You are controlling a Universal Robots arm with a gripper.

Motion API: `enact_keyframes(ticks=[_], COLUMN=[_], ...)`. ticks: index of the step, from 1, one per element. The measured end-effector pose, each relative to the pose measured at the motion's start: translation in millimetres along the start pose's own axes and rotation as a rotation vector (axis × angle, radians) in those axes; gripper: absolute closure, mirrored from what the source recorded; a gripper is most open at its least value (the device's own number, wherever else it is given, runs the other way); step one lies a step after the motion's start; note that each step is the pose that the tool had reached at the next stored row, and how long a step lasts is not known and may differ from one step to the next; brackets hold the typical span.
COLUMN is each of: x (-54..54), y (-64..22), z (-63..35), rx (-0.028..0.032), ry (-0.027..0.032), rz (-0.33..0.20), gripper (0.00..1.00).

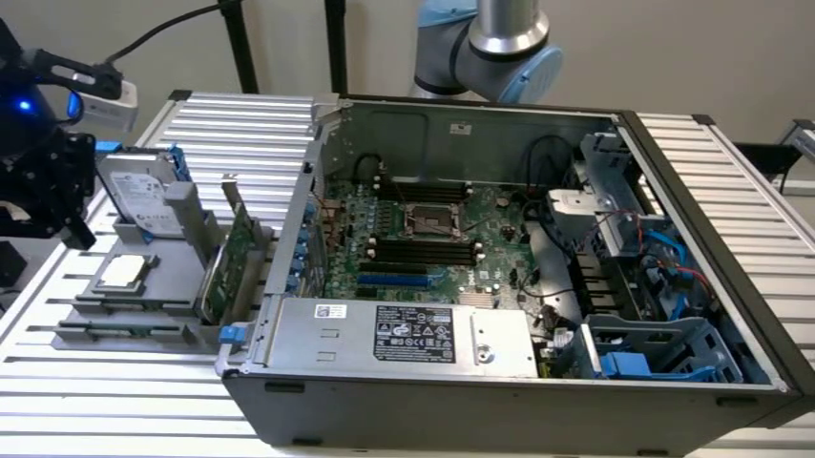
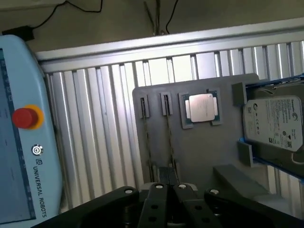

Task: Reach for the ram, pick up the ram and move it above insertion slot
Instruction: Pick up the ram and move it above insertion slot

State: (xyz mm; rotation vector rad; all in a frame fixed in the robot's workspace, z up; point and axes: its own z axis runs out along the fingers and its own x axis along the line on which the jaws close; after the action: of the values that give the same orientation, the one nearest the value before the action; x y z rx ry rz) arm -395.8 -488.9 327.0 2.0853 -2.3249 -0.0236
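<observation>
Ram (image 2: 169,137) stands on edge in a slot of the grey holder (image 2: 199,156) on the worktop (image 2: 95,133), its long axis running straight away from the hand (image 2: 167,188) (clenched, grasping nothing), which hovers well above the strip's near end, in line with it.

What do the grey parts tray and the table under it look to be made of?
The parts tray looks like matte grey plastic, perhaps printed: dull, even, no glare. The table looks like bare aluminium: silvery ribbed slats catching bright streaks of light.
</observation>
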Motion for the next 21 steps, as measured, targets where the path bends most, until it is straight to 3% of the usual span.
enact_keyframes(ticks=[3, 7, 10, 12, 13, 21], x=[0.0, 0.0, 0.0, 0.0, 0.0, 0.5], y=[0.1, 0.1, 0.1, 0.1, 0.1, -0.2], z=[0.3, 0.4, 0.5, 0.5, 1.0, 14.6], rx=[0.0000, 0.0002, 0.0003, 0.0002, 0.0004, 0.0002], ry=[0.0014, 0.0014, 0.0013, 0.0013, 0.0012, 0.0018], rz=[-0.051, -0.055, -0.055, -0.055, -0.055, -0.073], gripper=[0.89, 0.89, 0.76, 0.76, 0.69, 0.69])
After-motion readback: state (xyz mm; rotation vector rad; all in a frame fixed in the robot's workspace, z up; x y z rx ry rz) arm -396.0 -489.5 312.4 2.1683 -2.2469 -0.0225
